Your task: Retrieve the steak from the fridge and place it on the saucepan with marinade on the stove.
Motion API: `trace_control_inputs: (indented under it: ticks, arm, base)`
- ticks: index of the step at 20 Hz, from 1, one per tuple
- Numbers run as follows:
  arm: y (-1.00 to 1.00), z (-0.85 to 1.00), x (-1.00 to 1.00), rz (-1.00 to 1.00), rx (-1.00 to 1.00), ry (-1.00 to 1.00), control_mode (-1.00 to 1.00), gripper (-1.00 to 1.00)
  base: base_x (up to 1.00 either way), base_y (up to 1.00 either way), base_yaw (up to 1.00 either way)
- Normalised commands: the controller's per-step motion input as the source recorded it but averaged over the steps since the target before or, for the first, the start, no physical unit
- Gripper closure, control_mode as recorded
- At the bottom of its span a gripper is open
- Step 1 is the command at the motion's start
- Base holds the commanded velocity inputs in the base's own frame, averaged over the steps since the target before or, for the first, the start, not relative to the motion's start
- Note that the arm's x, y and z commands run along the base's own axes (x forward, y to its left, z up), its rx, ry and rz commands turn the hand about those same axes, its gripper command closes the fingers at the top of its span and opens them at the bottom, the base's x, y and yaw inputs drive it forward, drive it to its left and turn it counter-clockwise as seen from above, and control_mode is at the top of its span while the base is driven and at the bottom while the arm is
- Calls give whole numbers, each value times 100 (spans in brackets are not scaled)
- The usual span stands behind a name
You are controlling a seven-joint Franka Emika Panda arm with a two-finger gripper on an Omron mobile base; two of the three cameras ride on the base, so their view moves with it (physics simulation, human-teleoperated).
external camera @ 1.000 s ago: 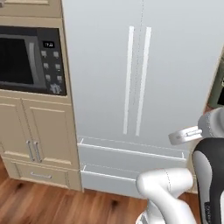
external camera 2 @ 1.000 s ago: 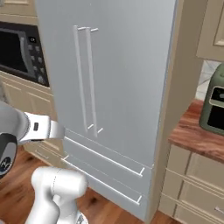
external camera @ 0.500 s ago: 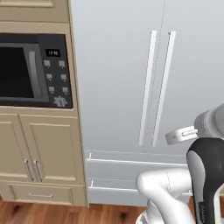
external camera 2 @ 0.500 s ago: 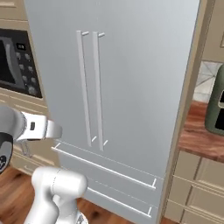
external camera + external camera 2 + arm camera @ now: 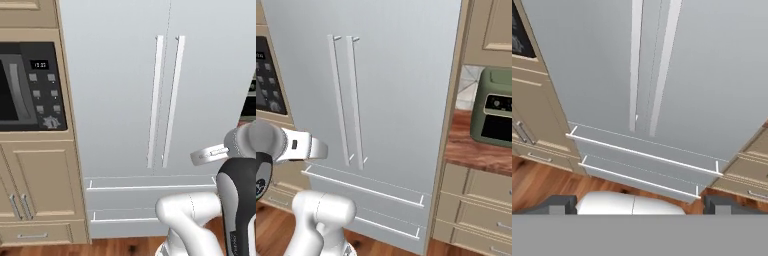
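Both fridge (image 5: 125,85) doors closed before hand (image 5: 639,205)

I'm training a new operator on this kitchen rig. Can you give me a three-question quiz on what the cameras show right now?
1. True or false: the fridge doors are shut.
2. What stands left of the fridge in the left base view? A) microwave B) sink C) window
3. Fill in: the green toaster oven sits on a wooden ____.

Key: 1 true; 2 A; 3 counter.
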Motion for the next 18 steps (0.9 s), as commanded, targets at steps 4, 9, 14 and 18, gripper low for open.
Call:
trace_control_inputs:
  ticks: [4,9,14,18]
  arm:
    - [0,0,0,0,0,0,100,-100]
    - [0,0,0,0,0,0,100,-100]
    - [0,0,0,0,0,0,100,-100]
    - [0,0,0,0,0,0,100,-100]
  base:
    - [0,5,-22]
    - [-11,17,-15]
    - [-26,16,-7]
    - [-29,26,-2]
